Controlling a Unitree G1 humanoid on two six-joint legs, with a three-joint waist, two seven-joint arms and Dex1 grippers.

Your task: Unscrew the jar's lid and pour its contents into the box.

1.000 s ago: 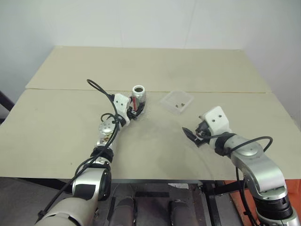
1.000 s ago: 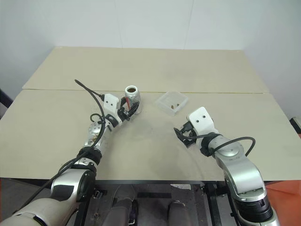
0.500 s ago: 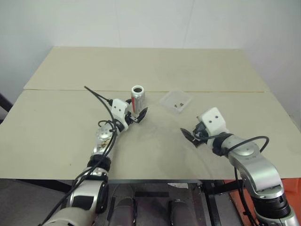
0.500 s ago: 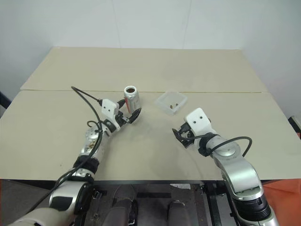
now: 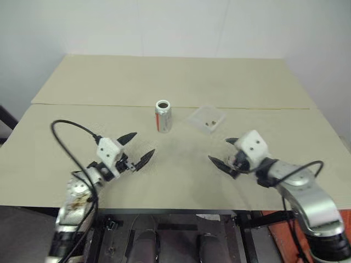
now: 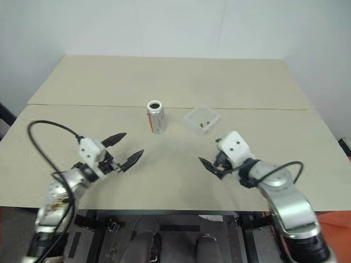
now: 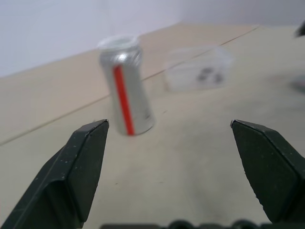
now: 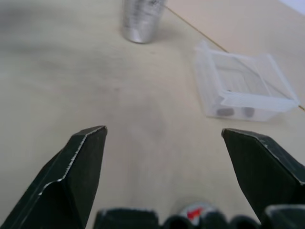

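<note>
The jar [image 5: 163,116] stands upright and uncapped at twelve o'clock on the table [image 5: 181,76], the box [image 5: 207,118] just beside it toward two o'clock, dark bits inside. Left gripper [image 5: 137,148] and right gripper [image 5: 224,153] — both spread wide, empty — hang well apart from them. Pouring looks done; keep both hands clear.

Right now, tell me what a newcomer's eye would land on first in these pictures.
The jar stands upright and lidless near the middle of the table, by itself. Just to its right sits the clear box with a few dark bits inside. Nearer the front edge, the left gripper and right gripper hover with fingers spread wide, holding nothing.
</note>
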